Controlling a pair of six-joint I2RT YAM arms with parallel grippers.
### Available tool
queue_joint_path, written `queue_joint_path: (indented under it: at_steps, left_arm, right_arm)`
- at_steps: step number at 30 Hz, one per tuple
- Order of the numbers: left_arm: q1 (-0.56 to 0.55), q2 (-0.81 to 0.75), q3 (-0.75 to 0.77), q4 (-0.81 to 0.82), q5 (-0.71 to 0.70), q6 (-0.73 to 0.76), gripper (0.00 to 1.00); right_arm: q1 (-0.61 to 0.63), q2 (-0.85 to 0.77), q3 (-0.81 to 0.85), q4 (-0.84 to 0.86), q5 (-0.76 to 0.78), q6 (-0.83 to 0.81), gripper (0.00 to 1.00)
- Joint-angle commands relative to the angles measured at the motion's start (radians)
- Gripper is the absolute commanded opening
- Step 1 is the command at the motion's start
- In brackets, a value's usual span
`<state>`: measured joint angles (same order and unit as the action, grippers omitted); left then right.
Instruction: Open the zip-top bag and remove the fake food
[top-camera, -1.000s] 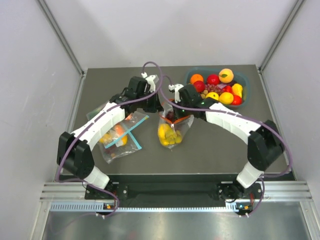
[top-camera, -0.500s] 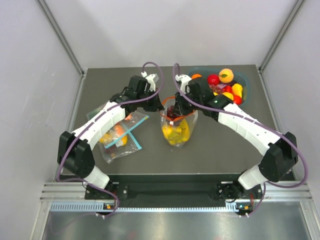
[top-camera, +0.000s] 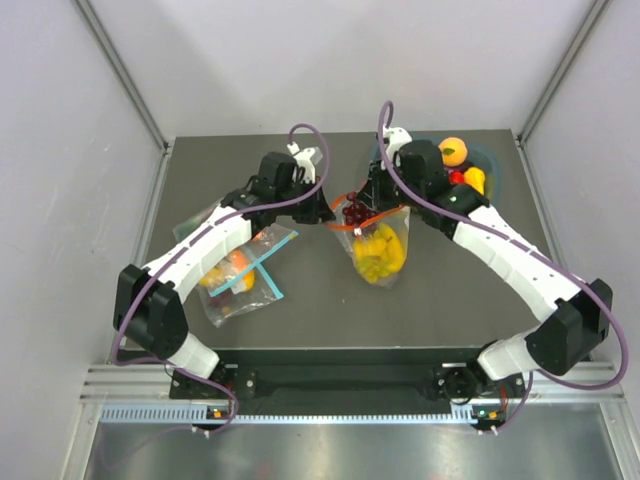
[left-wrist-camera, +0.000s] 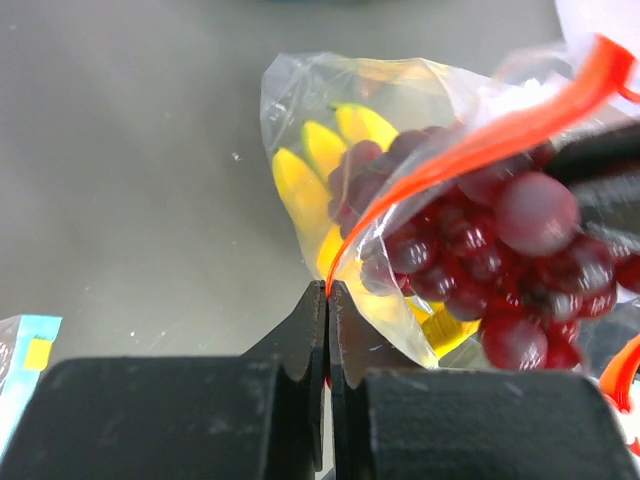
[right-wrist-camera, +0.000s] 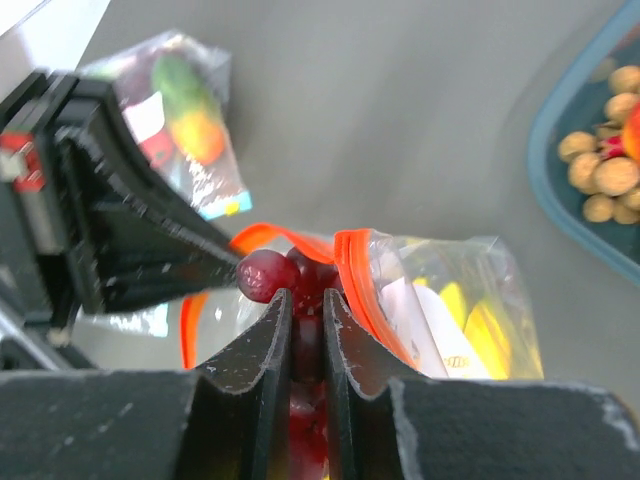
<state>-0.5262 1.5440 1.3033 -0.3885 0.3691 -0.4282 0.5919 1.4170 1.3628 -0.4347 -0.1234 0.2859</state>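
Observation:
The clear zip-top bag (top-camera: 381, 250) with a red-orange zip strip (left-wrist-camera: 470, 155) hangs open above the table between both arms. My left gripper (left-wrist-camera: 327, 295) is shut on the strip's edge. My right gripper (right-wrist-camera: 305, 305) is shut on the dark purple grape cluster (right-wrist-camera: 300, 280), which is partly out of the bag's mouth and also shows in the left wrist view (left-wrist-camera: 490, 260) and the top view (top-camera: 356, 212). The yellow banana bunch (left-wrist-camera: 310, 170) and other yellow fruit (top-camera: 378, 252) lie in the bag's lower part. The white label patch (right-wrist-camera: 425, 320) shows through the plastic.
A teal bowl (top-camera: 487, 158) of assorted fake fruit stands at the back right, also seen in the right wrist view (right-wrist-camera: 590, 160). Clear bags with teal-blue strips (top-camera: 240, 272) holding small fruits lie at the left under my left arm.
My right gripper has moved up, drawing the grape cluster out of the bag's mouth. The bag has swung to the right. My left gripper still holds the strip.

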Motion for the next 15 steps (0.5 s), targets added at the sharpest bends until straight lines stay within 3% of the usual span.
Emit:
queue_joint_path:
  at_steps: [1, 10, 15]
  left_arm:
    - [-0.015, -0.047, -0.002, 0.056, 0.028, 0.002, 0.0]
    - [-0.064, -0.039, 0.024, 0.099, 0.011, -0.023, 0.0]
    - [-0.066, -0.019, 0.017, 0.074, -0.033, -0.015, 0.0]
  right_arm:
    - [-0.014, -0.003, 0.079, 0.142, 0.088, 0.045, 0.0]
    - [-0.001, 0.092, 0.119, 0.165, 0.163, 0.073, 0.0]
    - [-0.003, 0.086, 0.148, 0.157, 0.13, 0.078, 0.0]
